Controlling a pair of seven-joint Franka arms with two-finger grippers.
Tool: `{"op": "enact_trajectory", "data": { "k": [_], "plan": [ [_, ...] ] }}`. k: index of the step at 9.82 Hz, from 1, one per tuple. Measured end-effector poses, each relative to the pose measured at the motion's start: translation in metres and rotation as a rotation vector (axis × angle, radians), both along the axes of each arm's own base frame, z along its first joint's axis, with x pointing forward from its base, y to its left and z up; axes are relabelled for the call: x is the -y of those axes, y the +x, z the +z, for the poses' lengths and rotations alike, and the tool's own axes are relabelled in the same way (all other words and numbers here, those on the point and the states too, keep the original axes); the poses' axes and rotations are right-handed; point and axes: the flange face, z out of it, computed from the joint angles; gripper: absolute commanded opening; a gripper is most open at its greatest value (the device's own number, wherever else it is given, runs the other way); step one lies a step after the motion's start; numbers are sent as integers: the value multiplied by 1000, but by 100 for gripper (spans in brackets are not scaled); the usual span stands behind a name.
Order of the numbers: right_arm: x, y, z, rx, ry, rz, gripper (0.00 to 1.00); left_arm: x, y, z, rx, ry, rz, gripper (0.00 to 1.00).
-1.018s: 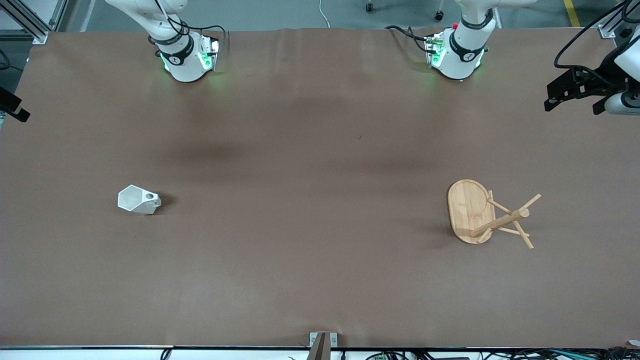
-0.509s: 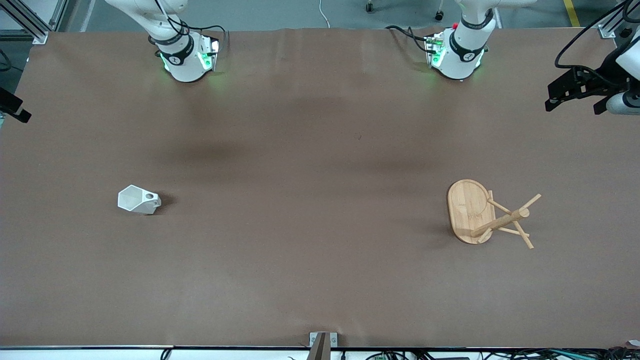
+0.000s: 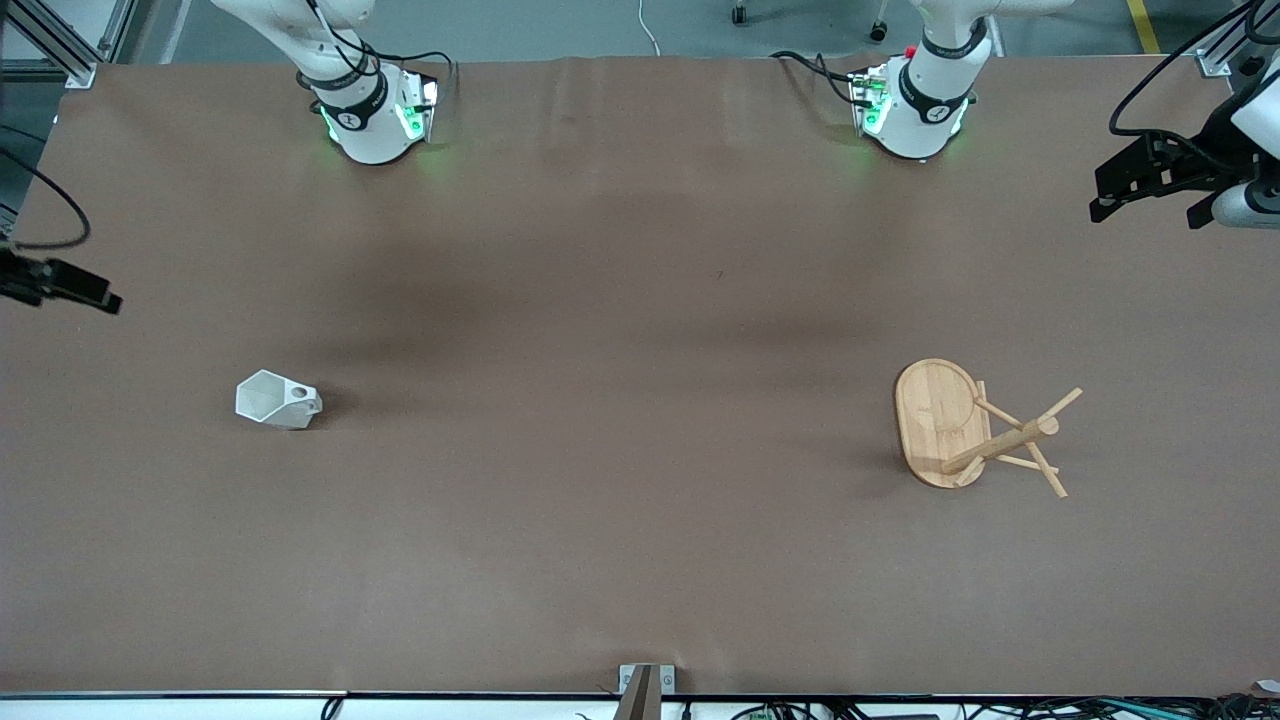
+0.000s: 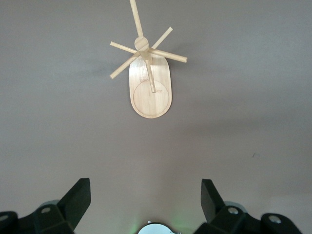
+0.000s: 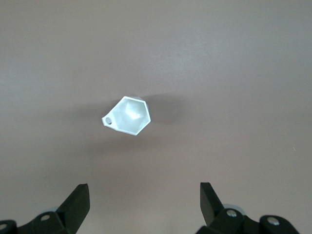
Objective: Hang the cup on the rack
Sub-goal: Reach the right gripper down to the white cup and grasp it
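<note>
Both arms are hanging high, cameras facing down. The left gripper is gaping wide and empty, with the rack standing upright well ahead of its fingers. The right gripper is likewise spread wide, holding nothing, with the cup sitting on the table ahead of its fingertips.

1. Both arms have glossy white rounded shells with black bands at the joints.
2. Each base glows green at its foot, and black cables loop from it.
3. The left arm's base carries a small red button and a round black emblem on its band.
4. The left hand has black angular fingers with silver screw heads on their mounts.
5. The right hand looks the same: black wedge-shaped fingers and round silver screws.
</note>
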Motion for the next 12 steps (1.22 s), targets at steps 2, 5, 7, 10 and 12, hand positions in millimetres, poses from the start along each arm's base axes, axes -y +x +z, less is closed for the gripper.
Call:
{"op": "enact_trajectory", "data": {
  "k": [2, 5, 7, 10, 12],
  "plan": [
    [1, 9, -80, 23, -5, 20, 100, 1, 0, 1, 0, 0, -1, 100],
    [-9, 1, -181, 73, -14, 91, 100, 0, -1, 2, 4, 0, -4, 100],
    [-19, -2, -224, 60, -8, 127, 88, 0, -2, 5, 8, -1, -4, 100],
    [-28, 3, -256, 68, -8, 175, 65, -2, -5, 9, 16, -1, -1, 100],
    [-18, 2, -267, 69, -10, 214, 46, -2, -5, 10, 17, -1, -1, 100]
  ]
}}
